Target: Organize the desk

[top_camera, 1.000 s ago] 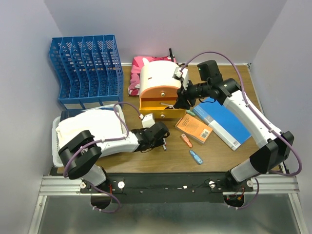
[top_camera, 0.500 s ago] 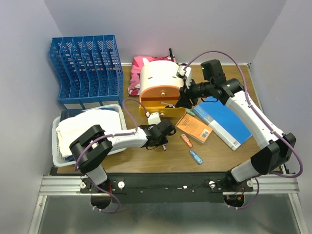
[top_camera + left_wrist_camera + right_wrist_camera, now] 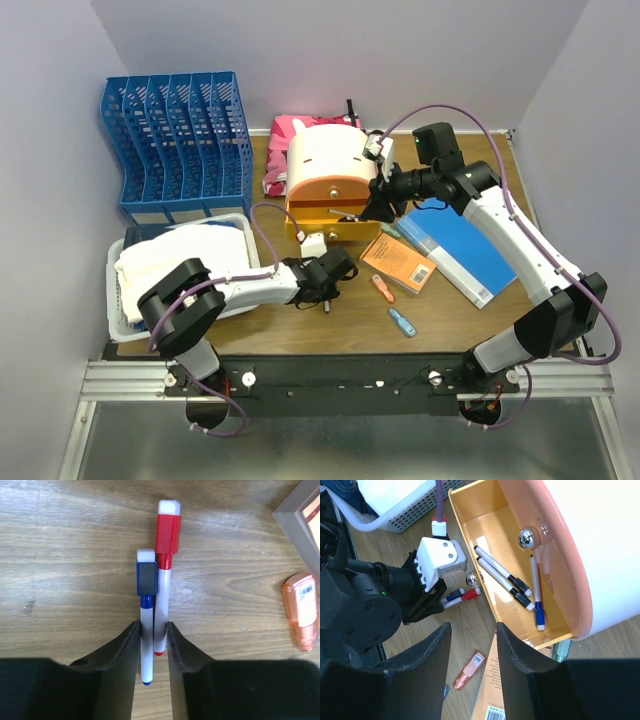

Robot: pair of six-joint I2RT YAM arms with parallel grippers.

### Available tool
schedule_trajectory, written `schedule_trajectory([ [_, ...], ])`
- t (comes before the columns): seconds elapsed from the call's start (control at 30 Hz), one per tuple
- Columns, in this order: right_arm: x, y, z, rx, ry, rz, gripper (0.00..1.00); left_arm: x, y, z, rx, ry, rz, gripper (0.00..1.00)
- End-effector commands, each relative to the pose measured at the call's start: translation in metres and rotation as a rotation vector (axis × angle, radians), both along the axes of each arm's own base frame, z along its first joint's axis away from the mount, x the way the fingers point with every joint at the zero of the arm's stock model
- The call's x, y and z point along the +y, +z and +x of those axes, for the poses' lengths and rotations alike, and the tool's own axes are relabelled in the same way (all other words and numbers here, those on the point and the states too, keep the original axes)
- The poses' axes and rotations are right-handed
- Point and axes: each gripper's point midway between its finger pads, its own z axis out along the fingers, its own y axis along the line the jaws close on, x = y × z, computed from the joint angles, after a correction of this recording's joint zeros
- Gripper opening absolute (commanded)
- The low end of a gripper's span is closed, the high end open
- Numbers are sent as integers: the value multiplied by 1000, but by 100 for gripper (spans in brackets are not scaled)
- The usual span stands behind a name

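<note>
On the brown desk [image 3: 450,320] lie two markers side by side, a blue-capped one [image 3: 146,605] and a red-capped one [image 3: 162,570]. My left gripper [image 3: 153,630] is shut on both barrels low over the wood, each finger touching one marker. It shows in the top view [image 3: 328,288] just in front of the orange drawer box [image 3: 325,180]. My right gripper [image 3: 472,627] hangs open and empty above the box's pulled-out bottom drawer [image 3: 490,520], which holds three markers [image 3: 502,572]. The gripped pair [image 3: 462,596] also shows there.
A blue file rack [image 3: 180,145] stands back left, a white basket with cloth [image 3: 180,265] near left. Right of the drawer box lie an orange book [image 3: 398,262], a blue folder [image 3: 465,250], an orange tube [image 3: 382,289] and a small blue item [image 3: 402,322]. A pink item [image 3: 285,150] sits behind.
My left jaws have closed in onto the two markers, and the left arm has turned slightly in place. The right arm has stayed put.
</note>
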Motion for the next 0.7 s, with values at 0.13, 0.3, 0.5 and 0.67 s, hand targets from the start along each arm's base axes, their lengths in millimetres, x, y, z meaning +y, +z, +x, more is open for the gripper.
schedule_trajectory([
  [0.13,-1,6,-3,-3,9,33,50,23,7,-11,-25,-2,29,45],
  [0.3,-1,6,-3,-2,11,35,50,31,4,-17,-19,8,27,46],
  [0.5,-2,6,-4,0,11,37,50,30,3,-18,-14,-8,32,45],
  [0.67,-2,5,-5,2,10,36,50,30,6,-19,-18,-53,42,43],
])
